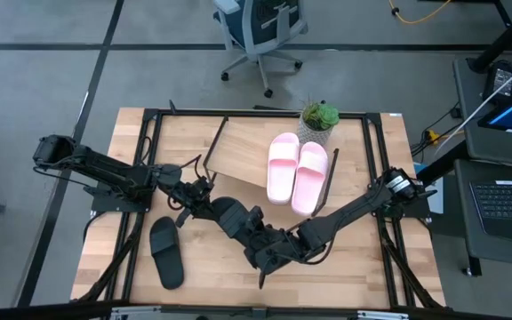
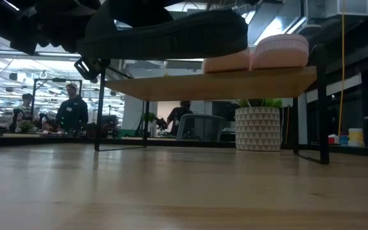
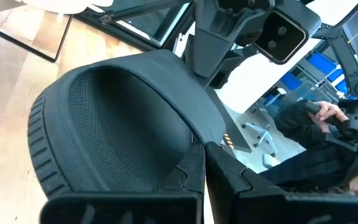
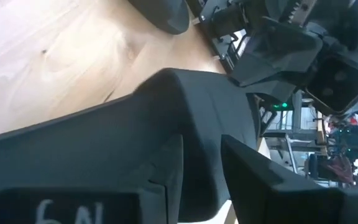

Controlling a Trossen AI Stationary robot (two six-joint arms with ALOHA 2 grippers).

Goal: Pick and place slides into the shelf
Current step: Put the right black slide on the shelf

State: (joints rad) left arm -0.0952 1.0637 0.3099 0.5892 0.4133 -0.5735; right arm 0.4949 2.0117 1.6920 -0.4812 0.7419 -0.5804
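A black slide [image 1: 238, 220] is held up over the middle of the table between my two grippers. In the low view it hangs clear of the tabletop [image 2: 165, 29]. My left gripper [image 1: 213, 210] is shut on it from the table's left and my right gripper [image 1: 269, 242] is part open around it from the right. A second black slide [image 1: 165, 252] lies sole down on the tabletop near the front left. Two pink slides [image 1: 296, 171] lie side by side on the shelf's wooden board [image 1: 243, 156]. The shelf stands on thin black legs [image 2: 99, 105]. My left gripper pinches the black slide at one side [image 3: 201, 152], beside the arch of its strap [image 3: 123, 81]. One finger [image 3: 182, 180] lies toward the strap's opening and the other [image 3: 253, 196] outside. The slide is lifted clear of the table. My right gripper has an edge of the black slide [image 4: 197, 158] between its two fingers [image 4: 166, 180]. Which part of the slide this is I cannot tell, as the slide fills the view. The slide is clear of the tabletop.
A potted plant [image 1: 318, 120] in a white pot stands at the shelf's far right corner. A black metal frame [image 1: 149, 142] runs around the table's edges. Bare wood [image 1: 354, 267] shows at the table's front right. People [image 2: 72, 108] are in the room behind.
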